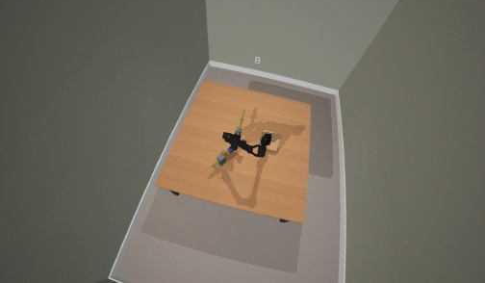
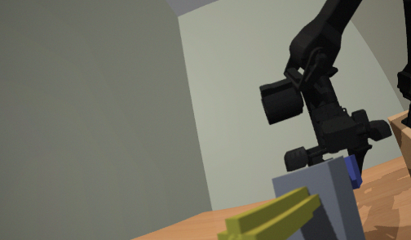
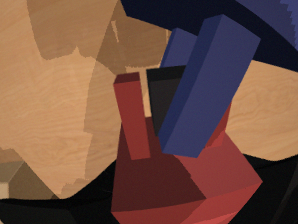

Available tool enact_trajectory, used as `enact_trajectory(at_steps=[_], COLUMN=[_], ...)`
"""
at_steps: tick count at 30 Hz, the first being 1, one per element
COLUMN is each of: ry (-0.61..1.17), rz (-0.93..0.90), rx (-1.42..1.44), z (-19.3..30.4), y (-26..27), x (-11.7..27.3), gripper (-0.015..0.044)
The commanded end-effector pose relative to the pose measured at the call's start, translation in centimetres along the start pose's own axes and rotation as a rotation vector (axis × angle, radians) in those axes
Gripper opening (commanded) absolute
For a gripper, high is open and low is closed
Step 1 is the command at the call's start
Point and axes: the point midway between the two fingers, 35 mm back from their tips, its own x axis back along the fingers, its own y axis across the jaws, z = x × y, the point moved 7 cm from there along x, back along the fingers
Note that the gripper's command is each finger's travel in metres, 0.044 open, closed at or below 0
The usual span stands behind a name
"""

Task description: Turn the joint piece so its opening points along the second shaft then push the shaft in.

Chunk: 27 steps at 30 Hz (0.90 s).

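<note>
Red joint piece (image 3: 187,175), probably stiff and slippery, sits clamped in the half-open pincer (image 1: 234,143) (image 2: 342,166) (image 3: 162,147); flat sides between its fingers seem grippiest.

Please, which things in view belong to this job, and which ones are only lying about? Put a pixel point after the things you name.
For the job:
- two grey blocks (image 1: 221,160) (image 1: 238,130) (image 2: 307,179)
- two yellow shafts (image 1: 214,165) (image 1: 242,116) (image 2: 277,211)
- blue forked part (image 1: 230,150) (image 2: 353,172) (image 3: 215,90)
- red piece (image 3: 150,185), apparently the joint piece

Not for the job:
- wall socket (image 1: 257,60)
- I see no loose object lying about.
</note>
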Motion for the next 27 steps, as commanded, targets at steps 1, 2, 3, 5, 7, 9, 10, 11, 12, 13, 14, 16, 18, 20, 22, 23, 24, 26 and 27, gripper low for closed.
enact_trajectory(at_steps=[1, 2, 3, 5, 7, 9, 10, 11, 12, 13, 14, 16, 18, 20, 22, 23, 24, 26, 27], ry=[0.0, 0.0, 0.0, 0.0, 0.0, 0.0, 0.0, 0.0, 0.0, 0.0, 0.0, 0.0, 0.0, 0.0, 0.0, 0.0, 0.0, 0.0, 0.0], rz=[0.0, 0.0, 0.0, 0.0, 0.0, 0.0, 0.0, 0.0, 0.0, 0.0, 0.0, 0.0, 0.0, 0.0, 0.0, 0.0, 0.0, 0.0, 0.0], rx=[0.0, 0.0, 0.0, 0.0, 0.0, 0.0, 0.0, 0.0, 0.0, 0.0, 0.0, 0.0, 0.0, 0.0, 0.0, 0.0, 0.0, 0.0, 0.0], z=[0.0, 0.0, 0.0, 0.0, 0.0, 0.0, 0.0, 0.0, 0.0, 0.0, 0.0, 0.0, 0.0, 0.0, 0.0, 0.0, 0.0, 0.0, 0.0], y=[0.0, 0.0, 0.0, 0.0, 0.0, 0.0, 0.0, 0.0, 0.0, 0.0, 0.0, 0.0, 0.0, 0.0, 0.0, 0.0, 0.0, 0.0, 0.0], x=[0.0, 0.0, 0.0, 0.0, 0.0, 0.0, 0.0, 0.0, 0.0, 0.0, 0.0, 0.0, 0.0, 0.0, 0.0, 0.0, 0.0, 0.0, 0.0], gripper=[0.0, 0.0, 0.0026, 0.0079, 0.0131, 0.0147, 0.0147, 0.0173, 0.0199, 0.0226, 0.0252, 0.0304, 0.0357, 0.0409, 0.044, 0.044, 0.044, 0.044, 0.044])
